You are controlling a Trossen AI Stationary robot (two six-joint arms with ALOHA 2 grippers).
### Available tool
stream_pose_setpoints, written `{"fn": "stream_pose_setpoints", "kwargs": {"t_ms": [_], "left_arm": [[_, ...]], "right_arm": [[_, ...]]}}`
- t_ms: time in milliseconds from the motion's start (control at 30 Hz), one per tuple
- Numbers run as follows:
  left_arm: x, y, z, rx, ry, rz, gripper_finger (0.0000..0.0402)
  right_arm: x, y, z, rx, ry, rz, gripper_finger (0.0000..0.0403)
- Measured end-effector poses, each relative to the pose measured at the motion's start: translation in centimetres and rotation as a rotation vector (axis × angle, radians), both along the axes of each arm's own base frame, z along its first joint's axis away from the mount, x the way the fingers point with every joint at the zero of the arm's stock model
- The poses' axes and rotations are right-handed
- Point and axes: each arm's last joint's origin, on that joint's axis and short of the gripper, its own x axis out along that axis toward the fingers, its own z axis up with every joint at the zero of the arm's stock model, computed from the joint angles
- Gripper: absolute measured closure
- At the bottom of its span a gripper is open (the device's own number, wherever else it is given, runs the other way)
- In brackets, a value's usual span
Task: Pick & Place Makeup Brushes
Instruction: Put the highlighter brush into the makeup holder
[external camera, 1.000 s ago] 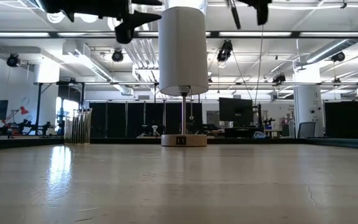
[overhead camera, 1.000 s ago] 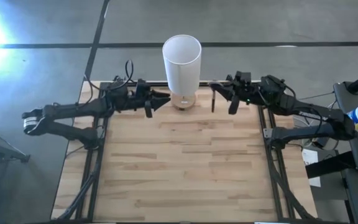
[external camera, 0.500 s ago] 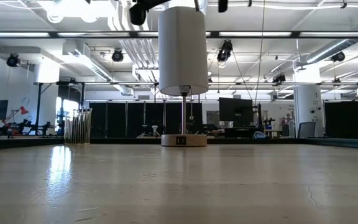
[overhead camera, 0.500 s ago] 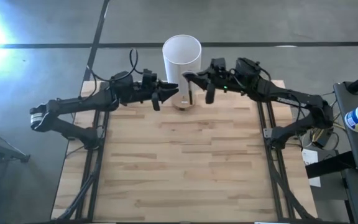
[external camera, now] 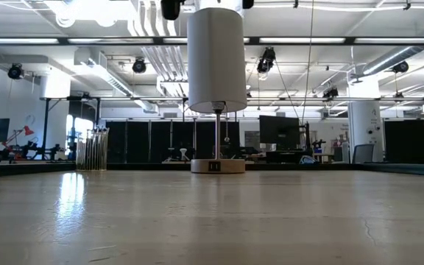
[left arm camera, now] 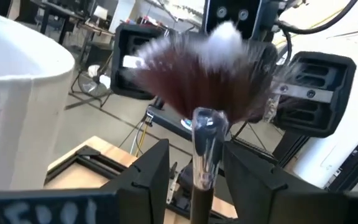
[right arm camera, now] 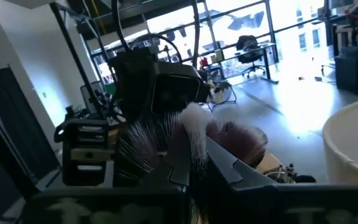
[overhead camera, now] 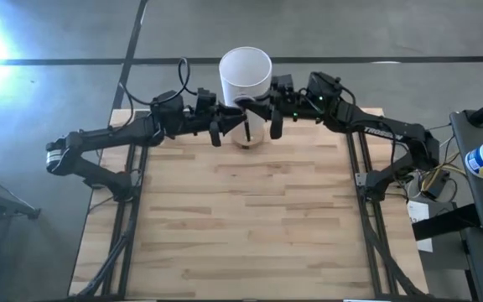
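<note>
One makeup brush (left arm camera: 205, 140) with a fluffy dark, white-tipped head (left arm camera: 207, 68), a silvery collar and a dark handle stands upright between my two grippers, close in front of the tall white cylinder (overhead camera: 246, 80). In the high view the handle (overhead camera: 250, 130) hangs down. My right gripper (overhead camera: 260, 117) is shut on the brush. My left gripper (overhead camera: 222, 127) is open. Its fingers (left arm camera: 148, 180) stand on either side of the handle just below the collar, with a gap showing. More thin sticks (external camera: 92, 151) stand in a cluster at the table's far left. My right gripper (right arm camera: 190, 177) pinches the brush between its two fingers by the fluffy head (right arm camera: 188, 134) itself. My own fingers hide the exact spot. They come at it level from the table's right, across the handle. The brush is lifted clear and upright, head up, with the handle hanging below.
The white cylinder (external camera: 216, 59) stands on a thin stem and a round wooden base (external camera: 218, 165) at the middle of the table's far edge. It is right behind both grippers. The bare wooden tabletop (overhead camera: 241, 218) stretches toward the near edge. Metal frame rails run along both sides.
My right gripper has carried the brush toward the table's left and my left gripper has moved right. The two now face each other in front of the cylinder. Both have risen nearly out of the low view. The brush has stayed upright in the right gripper.
</note>
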Motion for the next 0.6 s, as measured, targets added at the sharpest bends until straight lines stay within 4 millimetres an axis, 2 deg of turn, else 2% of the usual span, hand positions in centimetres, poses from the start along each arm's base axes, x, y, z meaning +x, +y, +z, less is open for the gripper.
{"fn": "stream_pose_setpoints", "kwargs": {"t_ms": [267, 467, 600], "left_arm": [[0.1, -0.1, 0.2, 0.038, -0.029, -0.023, 0.0260], [1.0, 0.0, -0.1, 0.047, -0.051, -0.074, 0.0261], [1.3, 0.1, -0.1, 0.051, -0.060, -0.074, 0.0282]], "right_arm": [[0.0, 0.1, 0.2, -0.011, -0.021, 0.043, 0.0390], [0.0, 0.4, 0.4, -0.019, -0.037, 0.072, 0.0390], [0.0, 0.4, 0.4, -0.021, -0.042, 0.077, 0.0390]]}}
